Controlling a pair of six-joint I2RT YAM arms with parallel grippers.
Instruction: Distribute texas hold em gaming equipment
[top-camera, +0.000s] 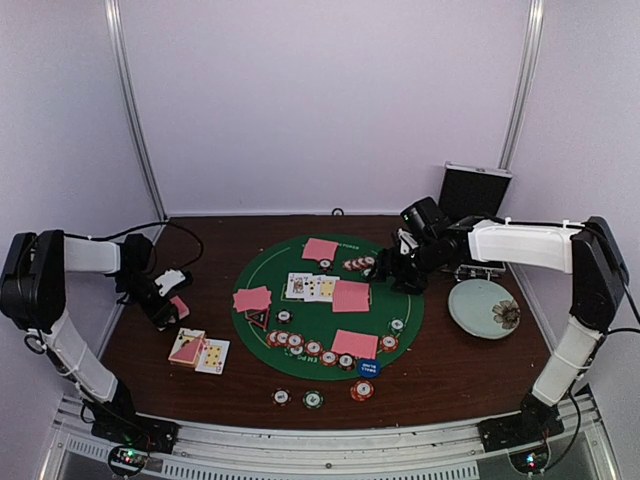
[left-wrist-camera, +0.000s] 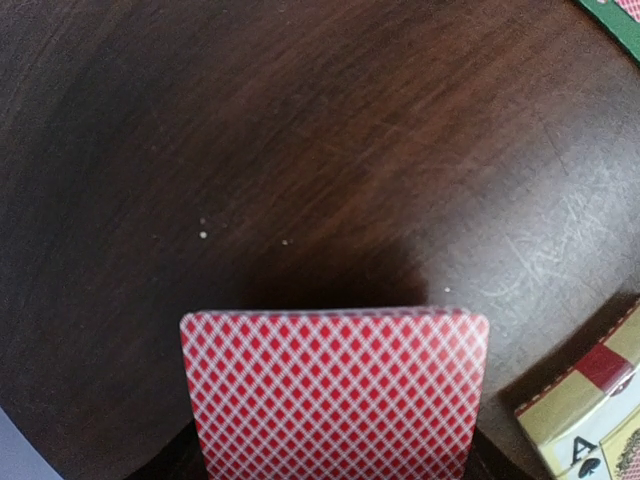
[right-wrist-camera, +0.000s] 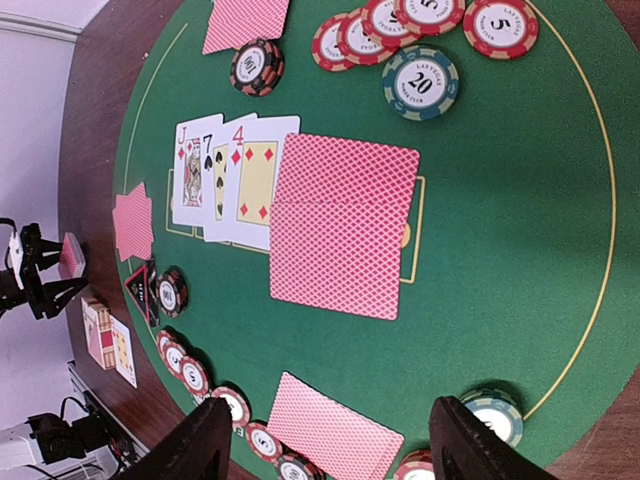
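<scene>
– So, what is around the left claw (top-camera: 168, 297)?
– Mostly bare brown table (left-wrist-camera: 300, 130). A card box (top-camera: 186, 345) lies near it, on the side closer to the arm bases. One face-up card (top-camera: 213, 356) touches the box.
– Is the claw holding anything?
– Yes. It is gripping the sides of one red card (left-wrist-camera: 335, 390). The card sticks out in front of it, over the table. The green mat (top-camera: 278, 262) starts just to its right.
– And the right claw (right-wrist-camera: 332, 408)?
– Wide open, with nothing held. It hangs over the far right edge of the mat. Some red chips (top-camera: 358, 264) lie just to its left.
– Where are the other cards?
– Most lie on the mat, left of that claw and nearer the bases. Three white cards (right-wrist-camera: 235, 178) lie face up beside a pink pile (right-wrist-camera: 345, 225). One more pink card (right-wrist-camera: 330, 435) shows between the claw's fingers (right-wrist-camera: 200, 445), flat on the mat lower down.
– Any more chips?
– A row of chips (top-camera: 310, 346) curves along the near side of the mat. A blue disc (top-camera: 368, 367) sits by it. Three loose chips (top-camera: 313, 399) lie on the table past the mat.
– Any dishes or boxes?
– A flowery plate (top-camera: 465, 300) sits to the right of the right claw. A black case (top-camera: 475, 190) stands behind it. I cannot tell what is inside.
</scene>
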